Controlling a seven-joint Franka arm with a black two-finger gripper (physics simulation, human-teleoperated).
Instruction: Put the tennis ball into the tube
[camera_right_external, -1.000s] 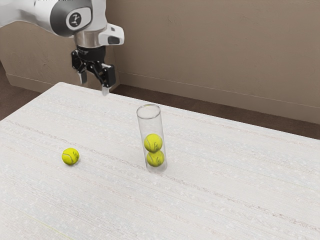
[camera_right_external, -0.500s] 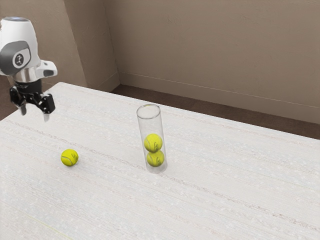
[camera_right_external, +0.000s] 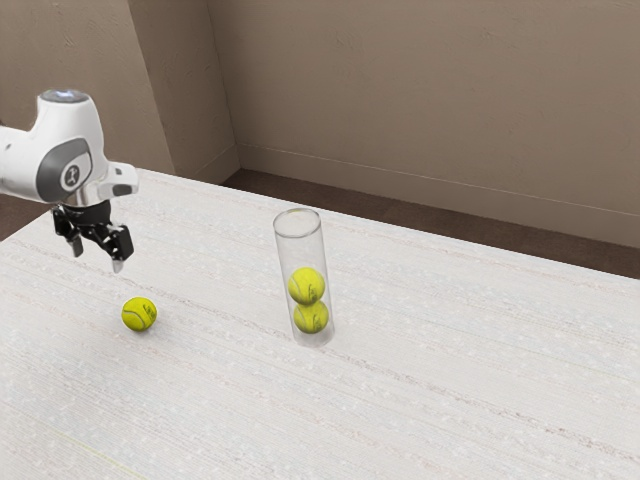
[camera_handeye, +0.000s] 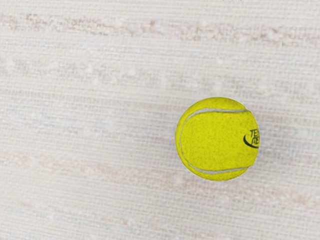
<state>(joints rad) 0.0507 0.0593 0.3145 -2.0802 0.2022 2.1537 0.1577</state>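
My gripper (camera_right_external: 96, 263) is open with nothing between its fingers, in the air above the table at the exterior view's left. Below it and a little toward the exterior view's right lies the loose tennis ball (camera_right_external: 139, 314) on the tabletop. The wrist view looks down on this same ball (camera_handeye: 217, 139), with its pale seam and dark print. A clear tube (camera_right_external: 298, 225) stands on the table near the middle of the exterior view, its round mouth up. Two tennis balls are inside it, a lower one (camera_right_external: 311, 318) and an upper one (camera_right_external: 307, 286) stacked on it.
The white, streaked table (camera_right_external: 420, 400) reaches past the tube on all sides. Its far edge runs in front of a brown wall (camera_right_external: 420, 110), with a wall corner behind the arm.
My gripper has swung to the exterior view's left, then come back slightly toward the right and lower, nearer the loose ball. That ball has shifted very slightly; the tube has not moved.
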